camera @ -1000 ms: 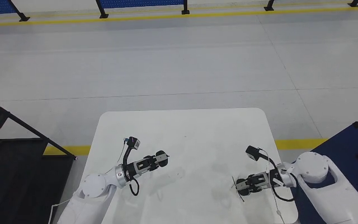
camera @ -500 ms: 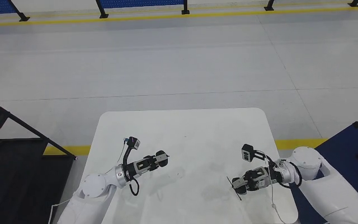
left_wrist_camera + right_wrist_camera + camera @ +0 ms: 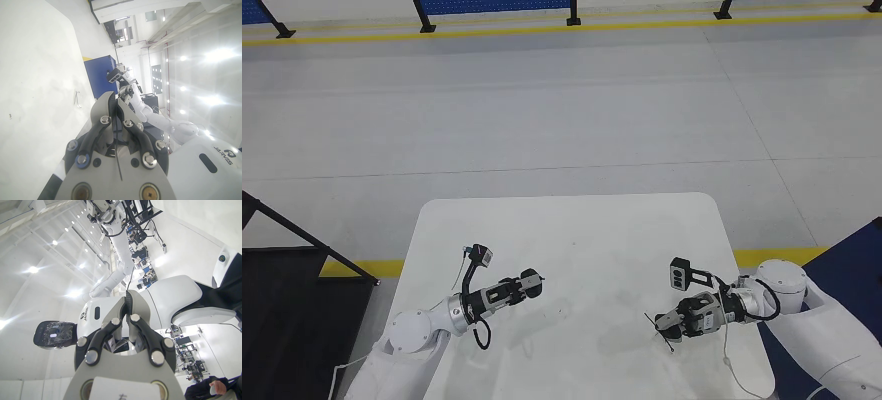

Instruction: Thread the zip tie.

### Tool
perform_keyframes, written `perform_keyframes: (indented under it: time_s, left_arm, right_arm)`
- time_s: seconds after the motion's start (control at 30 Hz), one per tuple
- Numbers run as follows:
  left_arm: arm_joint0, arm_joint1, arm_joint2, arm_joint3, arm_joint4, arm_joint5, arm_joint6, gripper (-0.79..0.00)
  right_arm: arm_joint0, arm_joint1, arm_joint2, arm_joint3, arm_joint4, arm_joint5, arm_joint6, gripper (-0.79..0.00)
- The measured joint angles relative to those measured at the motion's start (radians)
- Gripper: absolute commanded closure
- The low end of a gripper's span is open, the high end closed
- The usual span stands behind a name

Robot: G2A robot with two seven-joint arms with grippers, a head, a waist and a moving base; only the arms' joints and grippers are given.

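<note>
a pale grey floor (image 3: pixel 542 110) crossed by a yellow line (image 3: pixel 542 28) surrounds a white table with rounded corners (image 3: pixel 572 215), and both arms lie low over its near half. in the top view the left gripper (image 3: pixel 534 279) sits at about 8 o'clock on the tabletop and the right gripper (image 3: pixel 660 325) at about 4 o'clock, the two well apart and pointed toward each other. a thin black plastic zip tie (image 3: pixel 649 319) crosses the right gripper's tip there, slanting from 11 o'clock to 5 o'clock, though that view is too small to tell how the fingers stand. the right wrist view settles it: the right gripper (image 3: pixel 128 294) is clenched, pads pressed flat together on the zip tie (image 3: pixel 130 279), whose free end pokes out past the fingertips. the left wrist view shows the left gripper (image 3: pixel 114 97) likewise clenched on a second thin black strip (image 3: pixel 117 147), which runs back from between the pads across the palm; from above this strip is too fine to make out. the same view catches the right gripper (image 3: pixel 126 93) farther off, just beyond the left fingertips, with a blue cabinet (image 3: pixel 100 75) behind it, and a small bent black wire scrap (image 3: pixel 76 97) lying loose on the tabletop.
</note>
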Motion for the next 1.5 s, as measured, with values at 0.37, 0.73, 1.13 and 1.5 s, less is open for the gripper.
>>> perform_keyframes:
  time_s: [0.37,0.73,1.13,1.5]
  left_arm:
    - [0.014,-0.002,0.023,-0.025,0.036,0.008,0.031,0.000]
    - [0.042,-0.021,0.147,-0.095,0.267,0.001,0.238,0.000]
    - [0.027,-0.048,0.236,-0.119,0.424,0.034,0.492,0.000]
    - [0.028,-0.051,0.243,-0.119,0.445,0.044,0.537,0.000]
  right_arm:
    - [-0.011,-0.008,-0.002,-0.010,0.058,0.026,-0.039,0.000]
    - [0.017,-0.050,-0.052,0.008,0.309,0.183,-0.133,0.000]
    - [0.028,-0.099,-0.128,0.032,0.446,0.268,-0.254,0.000]
    - [0.030,-0.106,-0.131,0.042,0.461,0.267,-0.278,0.000]
